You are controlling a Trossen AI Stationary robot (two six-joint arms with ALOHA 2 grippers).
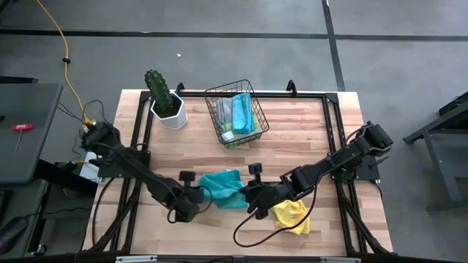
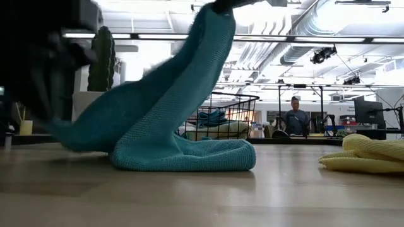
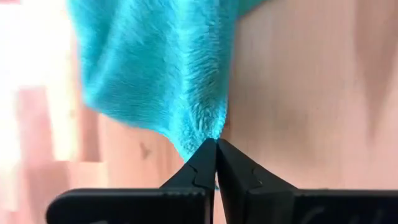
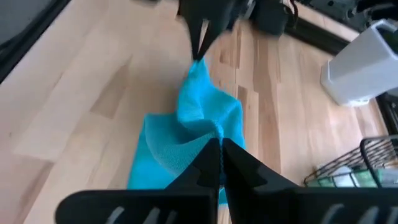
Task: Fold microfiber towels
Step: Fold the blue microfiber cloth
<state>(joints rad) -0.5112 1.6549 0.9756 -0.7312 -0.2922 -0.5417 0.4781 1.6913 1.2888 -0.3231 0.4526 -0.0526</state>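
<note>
Teal towel [image 2: 170, 126] nearest low camera, mid-table front, lifted by two corners, middle bunched on wood table [image 1: 307, 139].
Wire basket [image 1: 235, 113] at 12 o'clock from teal towel, more towels inside.
Potted cactus [image 1: 165, 100] at 11 o'clock.
Yellow towel [image 1: 291, 215] crumpled at 4 o'clock.
Left gripper [image 3: 216, 149]: fingers pinched tight on teal corner, 9 o'clock side.
Right gripper [image 4: 219, 149]: fingers clamped on opposite corner, raised.

The right gripper [image 4: 219, 163] pinches the teal towel [image 4: 186, 134] with its 2 fingers [image 4: 205, 167] shut. Beyond the towel, the left gripper [image 4: 200, 46] pinches its far corner above the worktop [image 4: 87, 87].
</note>
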